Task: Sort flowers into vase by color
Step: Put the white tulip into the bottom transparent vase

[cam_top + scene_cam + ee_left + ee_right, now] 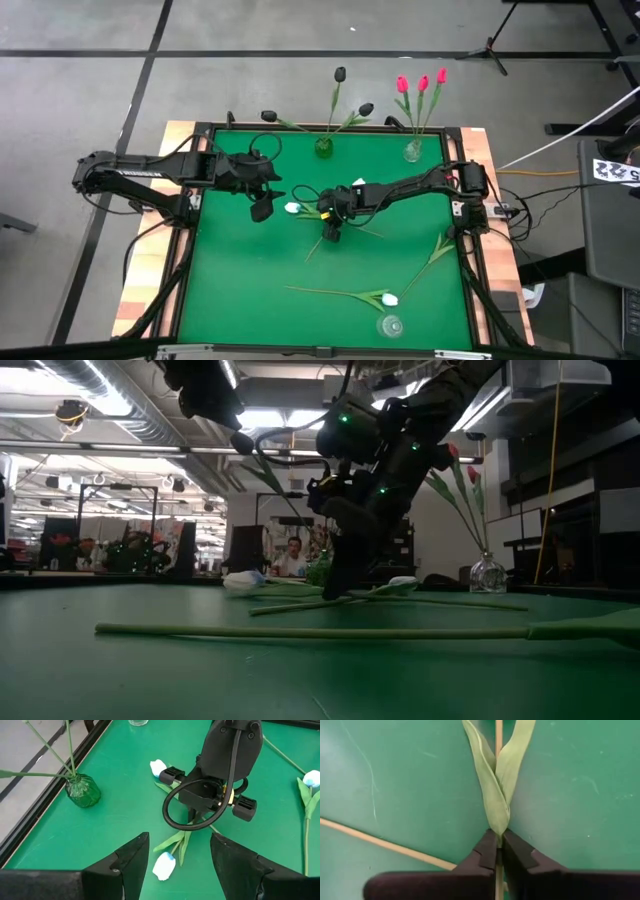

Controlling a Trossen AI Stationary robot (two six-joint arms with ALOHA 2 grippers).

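Several white tulips lie flat on the green mat. One has its head (292, 208) (164, 866) near my left gripper, and my right gripper (332, 234) (497, 851) stands over its stem, shut on it, pointing down. My left gripper (262, 206) (180, 862) hovers open above the mat, left of that head. Black tulips (340, 74) stand in the green vase (323, 147) (82, 790). Red tulips (422, 83) stand in a clear vase (413, 152) at the far edge. My right gripper pinches the white tulip's stem (498, 840) between its two fingers, just below where the two leaves (496, 785) branch off. The fingers come from above, pointing down, and lie across the stem. The stem and leaves lie along the mat.
Another white head (360, 183) (158, 767) lies just beyond the right gripper. More white tulips lie near the near edge (390, 298) and toward the right edge (437, 250). A small clear vase (390, 326) stands at the near edge. A black frame (190, 250) rims the mat.
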